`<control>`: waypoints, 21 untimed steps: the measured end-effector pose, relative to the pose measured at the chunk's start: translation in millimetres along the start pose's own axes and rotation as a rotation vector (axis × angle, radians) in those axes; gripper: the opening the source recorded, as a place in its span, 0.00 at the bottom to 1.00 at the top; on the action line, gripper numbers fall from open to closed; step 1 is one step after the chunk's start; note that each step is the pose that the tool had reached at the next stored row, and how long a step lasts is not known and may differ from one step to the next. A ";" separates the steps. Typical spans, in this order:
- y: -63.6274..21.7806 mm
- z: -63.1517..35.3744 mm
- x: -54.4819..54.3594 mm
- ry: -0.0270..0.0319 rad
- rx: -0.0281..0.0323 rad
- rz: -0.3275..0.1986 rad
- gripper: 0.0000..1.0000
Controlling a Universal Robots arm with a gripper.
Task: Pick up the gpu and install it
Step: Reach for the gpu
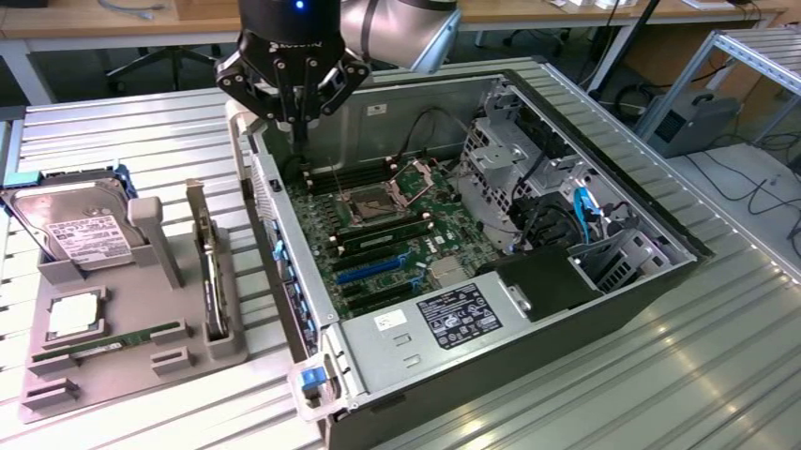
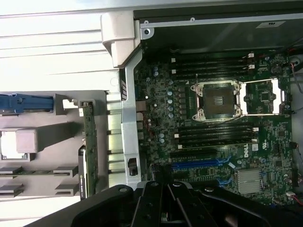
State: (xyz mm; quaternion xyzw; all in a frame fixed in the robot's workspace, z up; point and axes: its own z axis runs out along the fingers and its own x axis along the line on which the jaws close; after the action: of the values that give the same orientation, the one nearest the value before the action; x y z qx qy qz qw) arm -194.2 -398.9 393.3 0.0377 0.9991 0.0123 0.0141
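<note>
The gpu stands on its long edge in a slot of the grey holder tray, at the exterior view's left of the open computer case. In the wrist view the gpu appears edge-on, a thin green board with a silver bracket. My gripper hangs shut and empty over the case's rear corner, above the motherboard and well apart from the gpu. The black fingers sit pressed together over the motherboard.
A silver hard drive, a small square chip and a RAM stick share the tray. Inside the case are the CPU socket, blue slots, a drive cage and the power supply.
</note>
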 end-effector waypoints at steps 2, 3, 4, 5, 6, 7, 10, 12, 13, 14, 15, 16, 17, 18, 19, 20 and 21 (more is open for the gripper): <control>-0.1 0.0 1.0 0.0000 0.0002 0.000 0.11; -0.1 0.0 1.5 0.0000 0.0004 0.000 0.11; -0.2 0.0 2.1 0.0000 0.0005 0.000 0.11; -0.2 -0.1 2.6 0.0000 0.0007 0.000 0.11; -0.2 -0.1 3.1 0.0000 0.0007 0.000 0.11; -0.2 -0.1 3.6 -0.0001 0.0008 0.000 0.11; -0.3 -0.1 4.7 -0.0001 0.0014 0.000 0.11; -0.4 -0.1 5.4 -0.0001 0.0017 0.000 0.11; -0.4 -0.2 5.7 -0.0001 0.0020 0.000 0.11; -0.4 -0.2 6.0 -0.0002 0.0022 0.000 0.11; -0.5 -0.2 6.4 -0.0002 0.0026 0.000 0.11; -0.5 -0.2 6.7 -0.0002 0.0028 0.000 0.11; -0.5 -0.2 7.1 -0.0002 0.0031 0.000 0.11; -0.6 -0.2 7.4 -0.0002 0.0033 0.000 0.11; -0.6 -0.2 7.8 -0.0003 0.0035 0.000 0.11; -0.6 -0.2 8.2 -0.0003 0.0038 0.000 0.11; -0.6 -0.2 8.4 -0.0003 0.0040 0.000 0.11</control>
State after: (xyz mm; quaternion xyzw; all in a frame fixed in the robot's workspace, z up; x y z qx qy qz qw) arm -202.7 -398.9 393.3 0.0377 0.9991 0.0102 0.0142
